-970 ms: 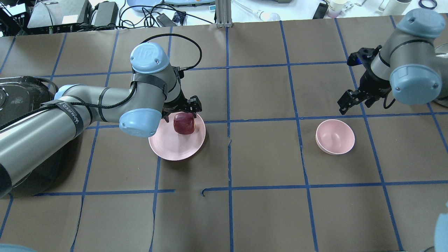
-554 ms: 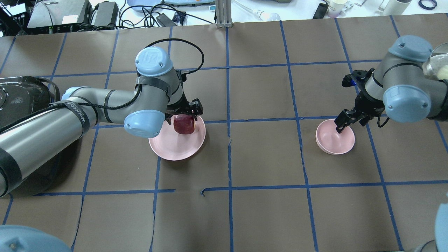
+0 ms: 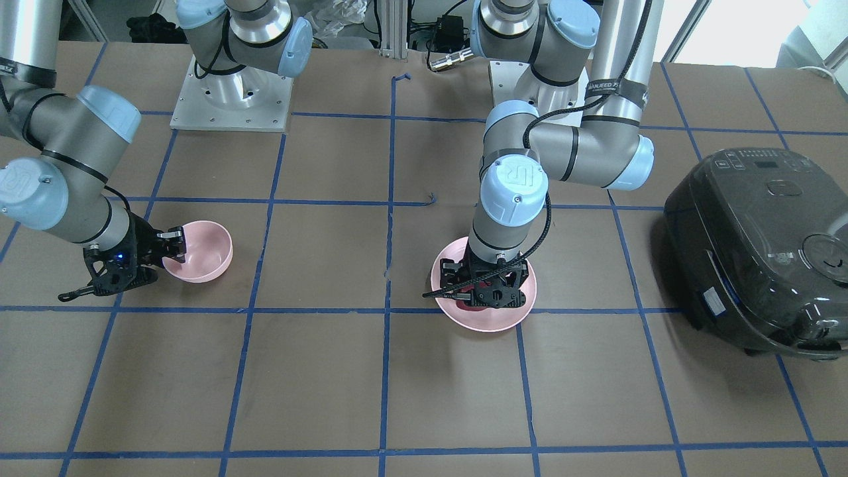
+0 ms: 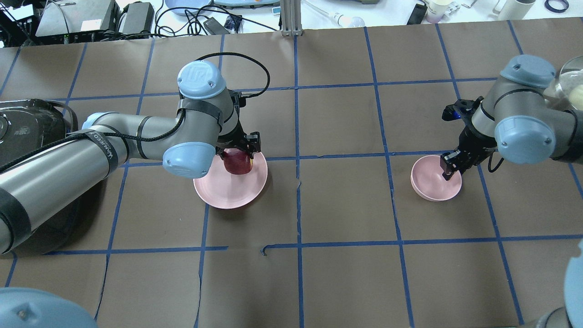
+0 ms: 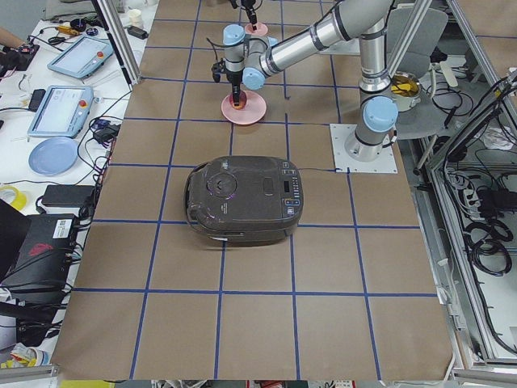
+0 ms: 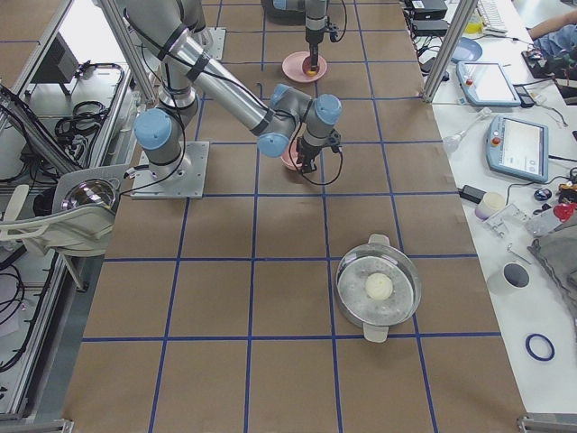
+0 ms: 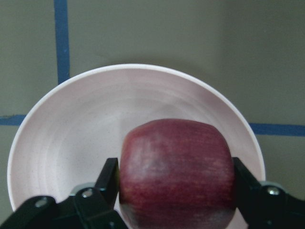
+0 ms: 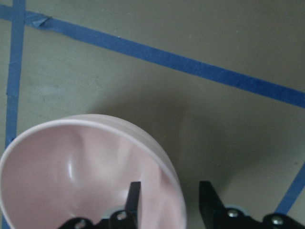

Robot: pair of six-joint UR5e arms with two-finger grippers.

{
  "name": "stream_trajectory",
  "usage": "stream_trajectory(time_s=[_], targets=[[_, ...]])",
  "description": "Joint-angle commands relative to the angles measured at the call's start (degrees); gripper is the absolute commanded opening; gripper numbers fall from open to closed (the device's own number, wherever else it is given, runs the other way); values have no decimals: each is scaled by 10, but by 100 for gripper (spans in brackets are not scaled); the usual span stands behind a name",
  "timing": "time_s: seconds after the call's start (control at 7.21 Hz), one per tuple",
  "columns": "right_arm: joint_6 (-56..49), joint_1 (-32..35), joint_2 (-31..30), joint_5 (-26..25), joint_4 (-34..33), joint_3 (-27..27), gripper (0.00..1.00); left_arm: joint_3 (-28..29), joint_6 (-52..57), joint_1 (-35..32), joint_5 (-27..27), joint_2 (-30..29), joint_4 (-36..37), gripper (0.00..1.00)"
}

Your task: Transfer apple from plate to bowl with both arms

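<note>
The dark red apple [image 4: 237, 163] sits on the far part of the pale pink plate [image 4: 227, 191], left of centre. My left gripper [image 4: 239, 146] is down over it. In the left wrist view the two black fingers [image 7: 108, 179] press on both sides of the apple [image 7: 176, 162], above the plate [image 7: 71, 138]. The small pink bowl [image 4: 430, 180] stands to the right and is empty. My right gripper [image 4: 448, 171] straddles its right rim. In the right wrist view one finger [image 8: 134, 195] is inside the bowl [image 8: 71, 167] and the other outside, with a gap around the rim.
A black rice cooker [image 3: 762, 252] stands at the table's left end, behind my left arm [image 4: 91, 150]. A steel pot with a glass lid [image 6: 379, 289] stands at the right end. Both arm bases [image 3: 232, 93] are at the robot's edge. Blue tape lines grid the brown table.
My left gripper has lowered around the apple on the plate. My right arm has swung down and toward the bowl, and its fingers now straddle the rim.
</note>
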Motion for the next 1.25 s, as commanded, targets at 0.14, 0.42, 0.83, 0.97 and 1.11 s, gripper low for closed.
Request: stream_trajectory(time_s=[0.14,0.42,0.83,0.97,1.11], targets=[[59,1,-7,2,8,-5,0,47,36,7,0,19,-54,38],[153,22,-10,14,53,-23,0,99,38,11,1,28,-126,30],[290,140,-11,49,78,-38,0,101,55,21,32,41,-137,18],[309,166,-5,51,75,-31,0,96,84,44,29,46,-137,15],[313,170,-6,95,72,-23,0,95,90,48,30,53,-145,15]])
